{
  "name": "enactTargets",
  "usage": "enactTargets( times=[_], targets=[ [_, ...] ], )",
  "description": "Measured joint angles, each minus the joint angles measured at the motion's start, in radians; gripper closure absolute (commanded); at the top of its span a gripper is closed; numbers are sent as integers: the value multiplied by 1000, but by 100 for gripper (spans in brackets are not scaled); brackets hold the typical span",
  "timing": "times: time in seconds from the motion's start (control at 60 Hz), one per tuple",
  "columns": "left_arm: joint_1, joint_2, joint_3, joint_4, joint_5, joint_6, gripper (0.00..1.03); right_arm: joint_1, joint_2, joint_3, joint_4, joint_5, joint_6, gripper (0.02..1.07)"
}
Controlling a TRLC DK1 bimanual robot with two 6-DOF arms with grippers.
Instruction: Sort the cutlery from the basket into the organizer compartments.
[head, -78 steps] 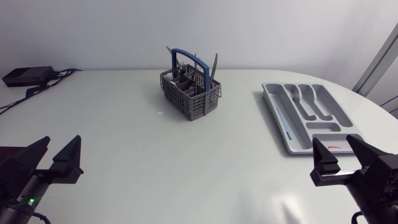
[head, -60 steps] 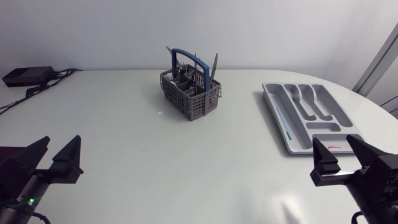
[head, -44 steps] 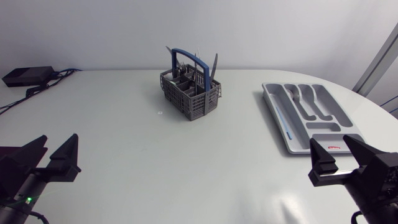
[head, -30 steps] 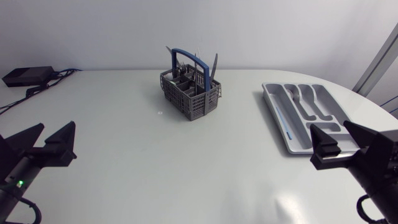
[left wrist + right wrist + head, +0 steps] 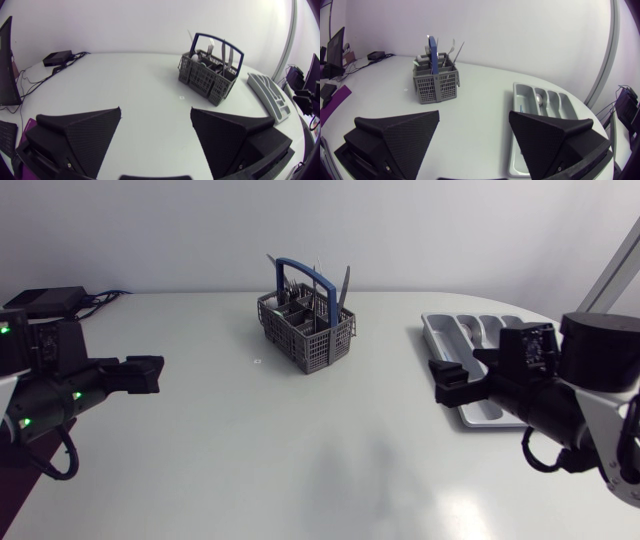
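1. The left hand (image 5: 156, 112) is wide open with nothing between its fingers. A second ago it sat at the near corner of the tabletop (image 5: 250, 440). It has since swung inward, and its fingers now point ahead toward the back of the tabletop.
2. The right hand (image 5: 474, 115) is also spread wide and empty. It has swung inward from its near corner in the same way and now faces ahead toward the back of the tabletop.
3. Ahead of the left hand and off to its right, well apart from it, stands the grey basket (image 5: 210, 75) with its blue handle. It has not moved. The cutlery (image 5: 333, 290) is upright inside it, handles and blades poking above the rim.
4. For the right hand, the basket is ahead and to its left, well apart. The organizer (image 5: 516, 100) lies ahead on its right, closer than the basket.
5. From above, the right arm now covers the near end of the organizer, which was already partly covered before.
6. Judgement: both arms have only left their rest positions and no piece has been picked up. The sorting has yet to begin, and a reach to the basket looks like the next step.
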Motion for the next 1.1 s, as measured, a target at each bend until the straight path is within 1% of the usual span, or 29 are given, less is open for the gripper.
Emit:
enactTargets(
  times=[0.1, 0.15, 0.217, 0.283, 0.4, 0.45, 0.517, 0.533, 0.567, 0.667, 0.7, 0.717, 0.85, 0.9, 0.95, 0.983, 1.05, 1.1],
  targets=[
    [-13, 124, 101, -106, -2, 42, 7, 55, 116, 84, -13, 14, -6, 7],
    [-15, 190, 150, -132, -1, 83, 7, 75, 183, 130, -21, 14, -7, 7],
    [-15, 246, 187, -138, -2, 143, 7, 95, 268, 192, -39, 9, -13, 7],
    [-20, 290, 208, -138, -1, 222, 7, 107, 367, 263, -46, -45, -26, 7],
    [-27, 335, 225, -135, 22, 274, 7, 109, 494, 381, -74, -77, -73, 7],
    [-26, 355, 230, -129, 54, 279, 7, 113, 547, 443, -107, -67, -101, 7],
    [-11, 378, 231, -114, 153, 286, 7, 121, 609, 532, -172, -44, -141, 8],
    [-7, 384, 232, -111, 169, 289, 7, 123, 621, 550, -179, -41, -149, 13],
    [0, 399, 237, -108, 180, 296, 7, 127, 646, 581, -182, -43, -171, 15],
    [18, 453, 247, -54, 203, 303, 7, 131, 711, 654, -170, -91, -217, 13],
    [23, 469, 249, -35, 211, 304, 7, 130, 727, 671, -169, -101, -220, 7],
    [25, 477, 249, -24, 215, 304, 8, 131, 747, 692, -171, -113, -224, 6],
    [31, 546, 255, 43, 236, 307, 8, 132, 867, 810, -173, -145, -231, 6],
    [35, 557, 255, 60, 259, 307, 8, 133, 898, 838, -171, -146, -232, 6],
    [48, 563, 255, 100, 309, 307, 8, 136, 932, 867, -168, -148, -232, 7],
    [58, 568, 255, 135, 336, 307, 10, 138, 953, 886, -164, -148, -231, 8],
    [67, 586, 256, 202, 362, 306, 10, 139, 986, 916, -143, -155, -231, 16],
    [69, 607, 259, 233, 377, 306, 10, 139, 1008, 936, -123, -161, -231, 21]
  ],
)
